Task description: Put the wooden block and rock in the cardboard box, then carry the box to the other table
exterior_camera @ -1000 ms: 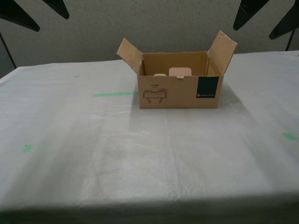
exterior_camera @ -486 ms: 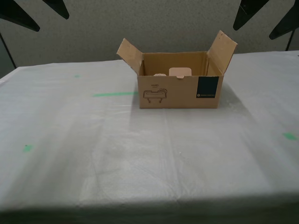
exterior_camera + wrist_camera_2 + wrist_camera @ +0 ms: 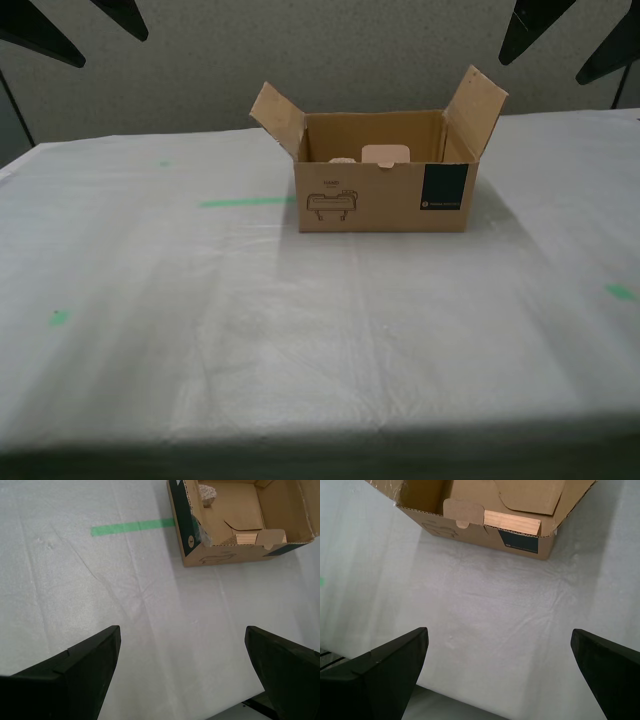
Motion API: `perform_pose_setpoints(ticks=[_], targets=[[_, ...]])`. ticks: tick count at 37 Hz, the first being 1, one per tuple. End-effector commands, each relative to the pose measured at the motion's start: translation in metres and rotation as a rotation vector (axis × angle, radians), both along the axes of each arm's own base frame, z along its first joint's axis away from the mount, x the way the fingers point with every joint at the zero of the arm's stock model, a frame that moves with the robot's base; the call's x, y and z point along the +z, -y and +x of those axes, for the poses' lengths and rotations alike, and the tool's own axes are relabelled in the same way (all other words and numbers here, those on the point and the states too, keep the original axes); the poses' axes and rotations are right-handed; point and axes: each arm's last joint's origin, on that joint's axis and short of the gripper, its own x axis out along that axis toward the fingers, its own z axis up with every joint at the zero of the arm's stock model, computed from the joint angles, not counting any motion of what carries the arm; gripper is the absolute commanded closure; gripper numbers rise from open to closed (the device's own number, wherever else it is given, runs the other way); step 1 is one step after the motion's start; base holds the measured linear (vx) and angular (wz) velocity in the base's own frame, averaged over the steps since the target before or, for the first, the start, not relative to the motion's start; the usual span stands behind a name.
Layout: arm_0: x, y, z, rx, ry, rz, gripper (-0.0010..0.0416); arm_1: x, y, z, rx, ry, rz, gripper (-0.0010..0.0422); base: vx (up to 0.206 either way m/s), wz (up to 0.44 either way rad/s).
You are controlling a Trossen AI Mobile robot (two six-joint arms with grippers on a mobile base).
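**Box down on the cloth: back off clean, touch nothing**

Cardboard box (image 3: pixel 385 200) seen standing flat on the white-cloth table (image 3: pixel 300 340), toward twelve o'clock from the middle of the exterior view, label face forward, with side flaps up at roughly ten and two o'clock. Inside, by the wrist views: wooden block (image 3: pixel 512 522) lying against the front wall, and rock (image 3: pixel 207 494) in a corner well apart from it. Green tape strip (image 3: pixel 245 202) right up to the box at its nine o'clock.

Judging from that, loading done and box apparently delivered, so only a tidy withdrawal left.

My first gripper (image 3: pixel 499 632) and my second gripper (image 3: pixel 182 628): both spread wide, nothing between the fingers, held high above bare cloth and well short of the box.

For doing it well:

- Leave both pincers wide and empty; no closing near the carton.
- Draw back toward six o'clock in the exterior view, away from the box, rather than across it.
- Mind the raised flaps at ten and two o'clock; probably light enough to drag the whole carton if clipped.
- Avoid snagging the wrinkled cloth, since a tug there could shift the box.
- Should a nudge be wanted, take the side walls below the flaps, one pincer at three o'clock and one at nine, and lift level so that block and rock stay put.
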Motion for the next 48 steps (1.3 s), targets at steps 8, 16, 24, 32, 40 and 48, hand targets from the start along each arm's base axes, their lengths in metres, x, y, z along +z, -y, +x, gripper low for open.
perform_pose_setpoints(ticks=[8, 16, 24, 32, 40, 48], targets=[[0.0000, -0.0001, 0.0002, -0.001, -0.001, 0.004, 0.0007, 0.0000, 0.0001, 0.0000, -0.001, 0.000, -0.002, 0.0073, 0.000, 0.000], [0.0000, -0.0001, 0.0002, -0.001, -0.001, 0.004, 0.0007, 0.0001, 0.0001, 0.0000, -0.001, 0.000, -0.002, 0.0073, 0.000, 0.000], [0.0000, -0.0001, 0.0002, -0.001, -0.001, 0.004, 0.0007, 0.0001, 0.0000, -0.0001, -0.001, 0.000, -0.002, 0.0073, 0.000, 0.000], [0.0000, -0.0001, 0.0002, -0.001, -0.001, 0.004, 0.0007, 0.0000, 0.0001, 0.0000, -0.001, 0.000, -0.002, 0.0073, 0.000, 0.000], [0.0000, -0.0001, 0.0002, -0.001, -0.001, 0.004, 0.0007, 0.0000, 0.0001, 0.0000, -0.001, -0.001, -0.002, 0.0073, 0.000, 0.000], [0.0000, -0.0001, 0.0002, -0.001, -0.001, 0.004, 0.0007, 0.0000, 0.0001, 0.0000, -0.001, -0.001, -0.002, 0.0073, 0.000, 0.000]])
